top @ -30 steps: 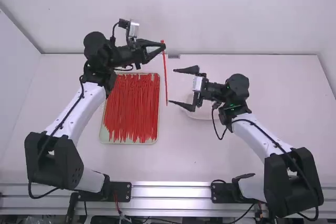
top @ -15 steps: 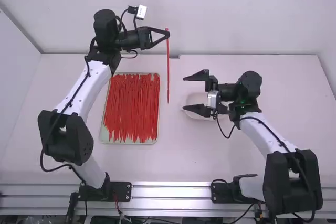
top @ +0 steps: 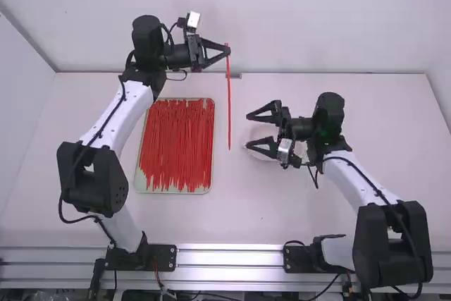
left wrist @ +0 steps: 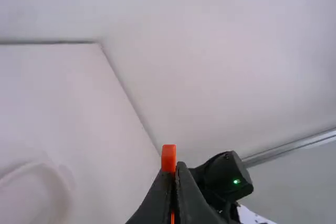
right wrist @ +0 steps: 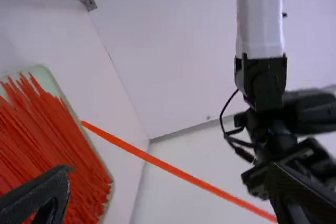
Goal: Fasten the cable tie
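My left gripper (top: 224,51) is raised above the table's far edge and shut on the head end of one red cable tie (top: 228,107). The tie hangs straight down, its tail ending just right of the tray. In the left wrist view the tie's head (left wrist: 168,158) pokes out between the closed fingers (left wrist: 184,192). My right gripper (top: 262,130) is open, a little right of the tie's lower end, with nothing between its fingers. In the right wrist view the tie (right wrist: 173,170) crosses as a diagonal line.
A pale tray (top: 149,184) holding dozens of red cable ties (top: 177,143) lies left of centre. A shallow white dish (top: 266,154) sits under my right gripper. The table's right side and front are bare.
My left gripper has lowered the tie and carried it slightly right. My right gripper has moved right and toward the front, its jaws still fully open.
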`<action>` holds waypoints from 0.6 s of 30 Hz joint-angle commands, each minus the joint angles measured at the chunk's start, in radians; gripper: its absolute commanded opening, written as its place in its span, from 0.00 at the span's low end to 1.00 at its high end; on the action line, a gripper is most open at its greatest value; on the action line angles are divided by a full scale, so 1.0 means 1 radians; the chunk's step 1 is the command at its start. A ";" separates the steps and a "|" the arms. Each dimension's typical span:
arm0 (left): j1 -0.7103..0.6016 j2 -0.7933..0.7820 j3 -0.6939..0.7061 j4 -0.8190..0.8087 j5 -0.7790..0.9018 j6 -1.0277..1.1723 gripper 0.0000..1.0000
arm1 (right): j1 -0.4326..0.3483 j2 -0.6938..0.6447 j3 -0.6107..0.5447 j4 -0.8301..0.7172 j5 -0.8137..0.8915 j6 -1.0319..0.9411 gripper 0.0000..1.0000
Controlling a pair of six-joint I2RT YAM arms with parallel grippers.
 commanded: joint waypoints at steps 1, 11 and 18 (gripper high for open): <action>-0.029 0.007 0.025 -0.027 0.029 -0.021 0.02 | 0.013 0.006 0.032 0.005 -0.016 -0.140 0.99; -0.060 0.007 0.025 -0.156 -0.046 -0.100 0.02 | 0.076 0.006 0.032 0.000 0.061 -0.243 0.99; -0.060 0.007 0.025 -0.157 -0.070 -0.111 0.03 | 0.081 0.006 0.032 0.002 0.058 -0.268 1.00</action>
